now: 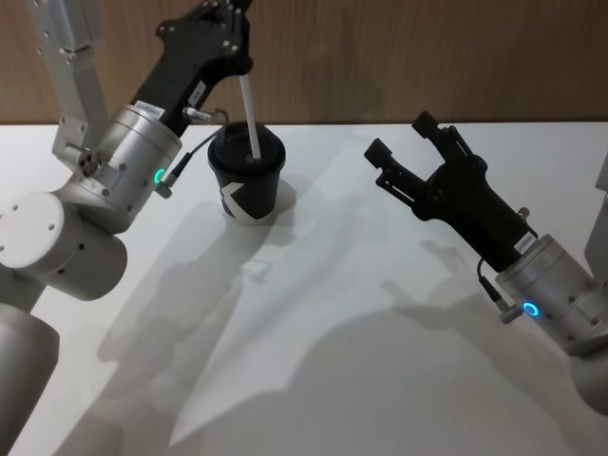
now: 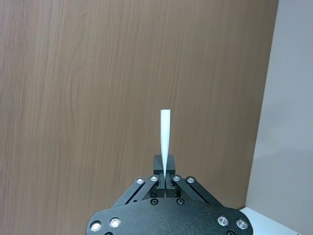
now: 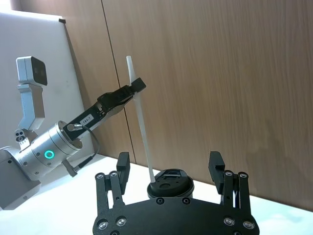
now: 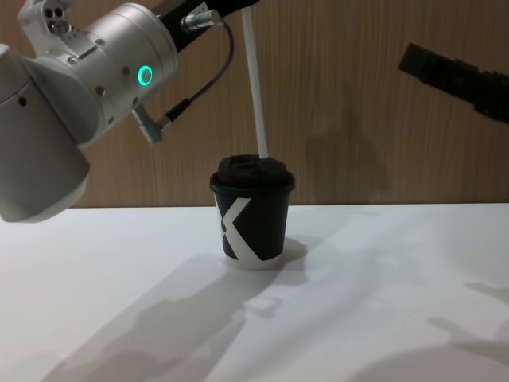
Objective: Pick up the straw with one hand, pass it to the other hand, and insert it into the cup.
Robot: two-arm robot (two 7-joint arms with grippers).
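Wood panelling [image 1: 427,57] is being seen behind a white table [image 1: 380,313].

Head view: the straw [image 1: 250,114] is being pinched near its upper end by the left gripper [image 1: 235,11] at the far left. Its lower end is being rested on the lid [image 1: 237,152] of the cup [image 1: 249,195]. The right gripper [image 1: 400,137] is being held spread and empty, well apart to the right.

Left wrist view: the fingers are being pressed together on the straw, and the grip itself is being told most plainly here.

Right wrist view: the straw's full length and its lean are being laid out from the side. The head view is foreshortening both.

Chest view: the straw's tip is being shown touching the lid top. Whether it is being passed through the opening cannot be told.

As a judgement, the main risk is being posed by that unclear seating. If the straw is being let go before it is entered, it is likely to topple onto the table. If it is being pushed down off the hole, it may be bent, or the light cup may be tipped or slid.
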